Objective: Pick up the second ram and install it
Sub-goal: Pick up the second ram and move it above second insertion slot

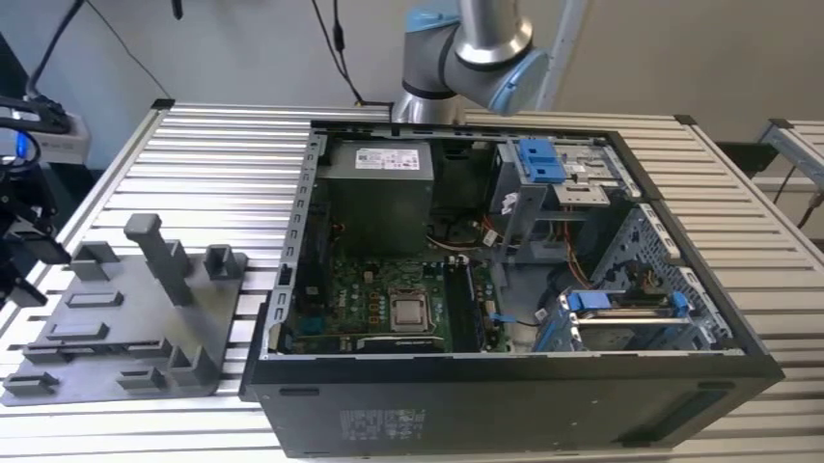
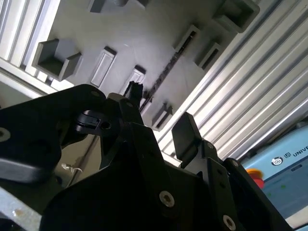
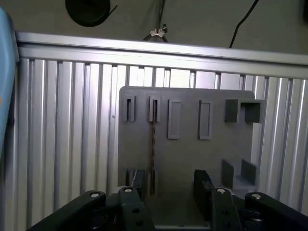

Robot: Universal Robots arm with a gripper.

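The second ram [image 3: 153, 144] is a thin dark strip standing on edge in a slot of the grey tray [image 3: 192, 159]. It also shows in the second wrist view [image 2: 166, 72], between two grey posts. My gripper [image 3: 171, 185] hangs above the tray, open, with nothing between its two black fingers [image 3: 139, 182]. The ram lies below and lines up close to the inner side of one finger, apart from it. In the exterior view the tray [image 1: 129, 328] lies at the exterior view's left, beside the open black computer case [image 1: 515, 405].
The tray carries several raised grey posts [image 1: 161, 256] and blocks [image 3: 238, 110]. It rests on a ribbed aluminium table [image 3: 62, 134]. Inside the case are a motherboard [image 1: 386, 304], a power supply box [image 1: 373, 193] and blue drive brackets [image 1: 541, 159]. The arm's base [image 1: 457, 58] stands behind the case.
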